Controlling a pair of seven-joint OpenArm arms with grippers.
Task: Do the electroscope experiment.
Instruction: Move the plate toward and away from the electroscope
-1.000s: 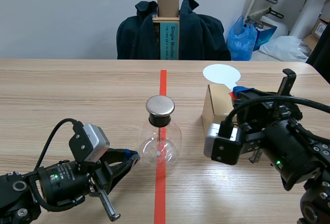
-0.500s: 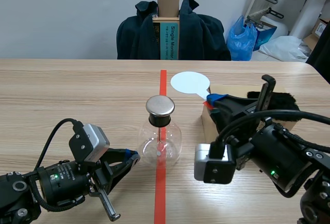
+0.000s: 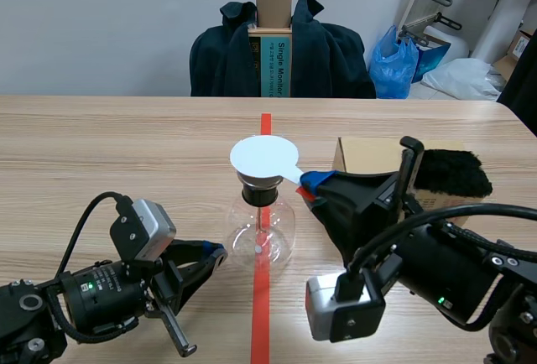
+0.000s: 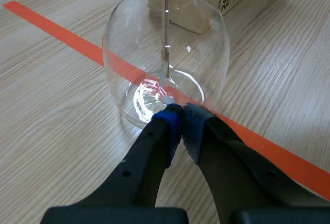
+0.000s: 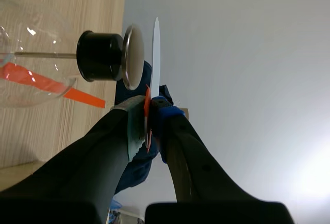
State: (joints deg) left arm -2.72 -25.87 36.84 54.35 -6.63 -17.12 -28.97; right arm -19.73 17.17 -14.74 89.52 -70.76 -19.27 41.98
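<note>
Scene view: my right gripper [image 3: 312, 184], clamped on the white disc paddle [image 3: 264, 159], has swung from by the cardboard box [image 3: 369, 156] to just above the electroscope [image 3: 260, 234]. Right wrist view: narrow gap to the metal cap [image 5: 132, 56]. Charging looks imminent. My left gripper [image 4: 180, 121] sits closed, empty, at its base.

My left arm [image 3: 92, 293] and right arm [image 3: 445, 276] are mostly black. Each carries a boxy silver-grey camera housing [image 3: 144, 228] with a black cable [image 3: 88, 217] looping out of it, and each shows a small green light [image 3: 91, 278]. My left gripper [image 4: 181, 121] has thick black fingers [image 4: 149, 152] tipped with blue dotted pads [image 4: 170, 126]. My right gripper [image 5: 149, 111] has one blue pad and one grey-green.
</note>
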